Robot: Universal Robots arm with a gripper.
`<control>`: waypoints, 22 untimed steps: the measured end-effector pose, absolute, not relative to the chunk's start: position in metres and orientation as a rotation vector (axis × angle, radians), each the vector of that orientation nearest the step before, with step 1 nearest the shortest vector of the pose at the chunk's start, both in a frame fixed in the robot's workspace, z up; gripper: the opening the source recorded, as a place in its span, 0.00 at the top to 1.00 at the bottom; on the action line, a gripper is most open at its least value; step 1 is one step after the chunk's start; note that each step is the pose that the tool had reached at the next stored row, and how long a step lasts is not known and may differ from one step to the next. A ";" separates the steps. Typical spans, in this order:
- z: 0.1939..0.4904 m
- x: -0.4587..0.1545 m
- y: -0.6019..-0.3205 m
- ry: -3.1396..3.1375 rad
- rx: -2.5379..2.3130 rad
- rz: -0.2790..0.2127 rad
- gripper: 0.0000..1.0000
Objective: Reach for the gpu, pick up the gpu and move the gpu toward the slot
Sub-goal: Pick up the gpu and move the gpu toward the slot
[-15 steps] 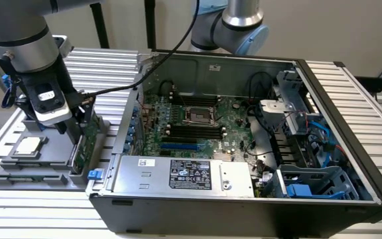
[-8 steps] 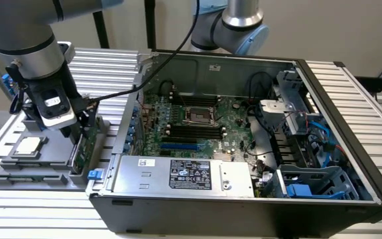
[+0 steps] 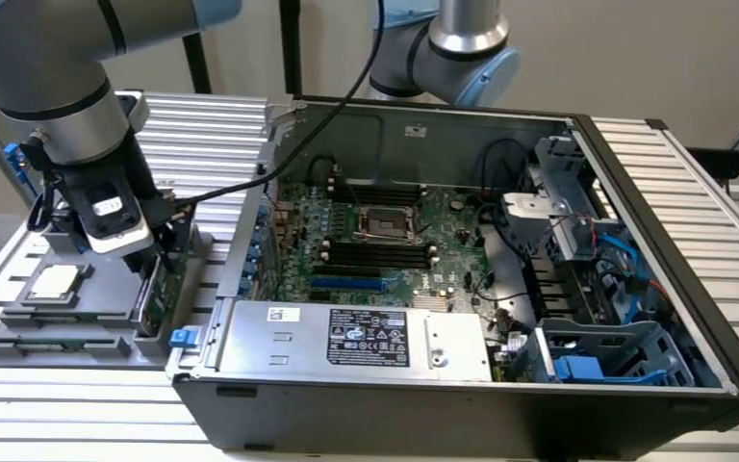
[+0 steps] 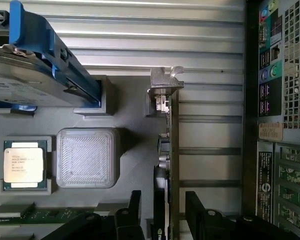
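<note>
Black fingers (image 4: pixel 132 215) of the gripper (image 4: pixel 164 207) sit closest to the wrist camera. They are spread apart with the gpu (image 4: pixel 174 150) standing on edge between them. I see a sliver of gap on either side, so the jaws are open and have hold of nothing.

The card is slotted upright in a grey holder tray (image 4: pixel 130 165), its silvery end bracket (image 4: pixel 166 82) at the far end from the fingers. Sharing the tray are a CPU chip (image 4: pixel 24 164), a ribbed grey block (image 4: pixel 87 157) and a hard drive with blue rails (image 4: pixel 35 75).

In the exterior view, the gripper (image 3: pixel 151 265) hangs low over that tray at the exterior view's left. It is just beside the open computer case (image 3: pixel 472 423), with the green card (image 3: pixel 170 279) under it.

By my reading the reach is all but done and the pick-up has not begun. A grip here calls for the pads to meet the two flat faces squarely, since the board is thin and could tilt or slip. It then calls for a straight pull out of the holder.

The blue expansion slot (image 3: pixel 347 285) lies on the motherboard (image 3: pixel 383 241) inside the case. It is to the exterior view's right of the card, across the case wall, so the carry has to clear that edge.
</note>
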State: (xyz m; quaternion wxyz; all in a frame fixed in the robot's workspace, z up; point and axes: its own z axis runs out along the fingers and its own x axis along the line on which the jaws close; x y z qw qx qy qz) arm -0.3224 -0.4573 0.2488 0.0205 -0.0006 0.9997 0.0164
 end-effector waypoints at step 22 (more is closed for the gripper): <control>0.241 -0.322 -0.457 3.088 -0.002 0.043 0.74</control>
